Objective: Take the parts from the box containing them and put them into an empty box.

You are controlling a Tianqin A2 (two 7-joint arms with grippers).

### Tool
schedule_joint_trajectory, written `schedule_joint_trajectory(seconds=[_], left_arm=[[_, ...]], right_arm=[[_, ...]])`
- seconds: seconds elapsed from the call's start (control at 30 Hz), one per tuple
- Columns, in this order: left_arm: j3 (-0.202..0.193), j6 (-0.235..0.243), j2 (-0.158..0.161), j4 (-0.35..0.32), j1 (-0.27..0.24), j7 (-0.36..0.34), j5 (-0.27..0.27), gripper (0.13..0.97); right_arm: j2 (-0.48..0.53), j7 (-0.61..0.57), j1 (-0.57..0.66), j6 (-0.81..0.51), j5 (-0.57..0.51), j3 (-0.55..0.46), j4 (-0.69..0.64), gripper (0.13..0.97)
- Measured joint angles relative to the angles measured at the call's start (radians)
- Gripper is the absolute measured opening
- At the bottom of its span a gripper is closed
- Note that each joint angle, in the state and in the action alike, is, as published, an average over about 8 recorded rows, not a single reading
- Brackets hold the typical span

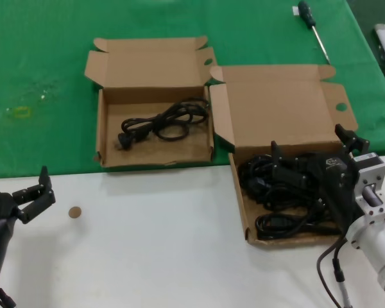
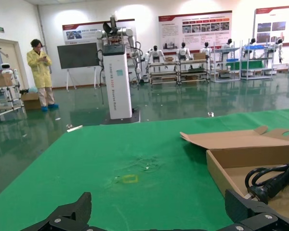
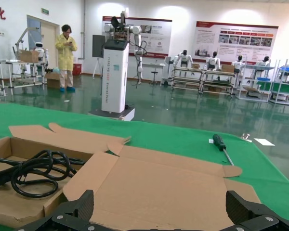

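The larger box (image 1: pixel 279 106) stands at the right with several black cords (image 1: pixel 269 186) piled in its tray. My right gripper (image 1: pixel 308 142) hovers over that pile, open and empty; its wrist view faces the broad lid flap (image 3: pixel 159 183) between its fingertips (image 3: pixel 82 207). The smaller box (image 1: pixel 154 64) stands to the left and holds one looped black cord (image 1: pixel 163 122), which also shows in the left wrist view (image 2: pixel 274 180) and the right wrist view (image 3: pixel 31 173). My left gripper (image 1: pixel 46 186) is open and empty, low over the white table at the near left.
A black-handled screwdriver (image 1: pixel 311 22) lies on the green cloth behind the larger box. A small brown disc (image 1: pixel 74 212) lies on the white table near my left gripper. A yellow mark (image 1: pixel 20 112) is on the cloth at far left.
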Motion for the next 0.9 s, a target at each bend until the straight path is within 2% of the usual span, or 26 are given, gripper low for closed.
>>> schedule_joint_trajectory(seconds=[0.9], left_arm=[[0.000, 0.000, 0.000, 0.000, 0.000, 0.000, 0.000, 0.966]], right_arm=[[0.000, 0.000, 0.000, 0.000, 0.000, 0.000, 0.000, 0.966]])
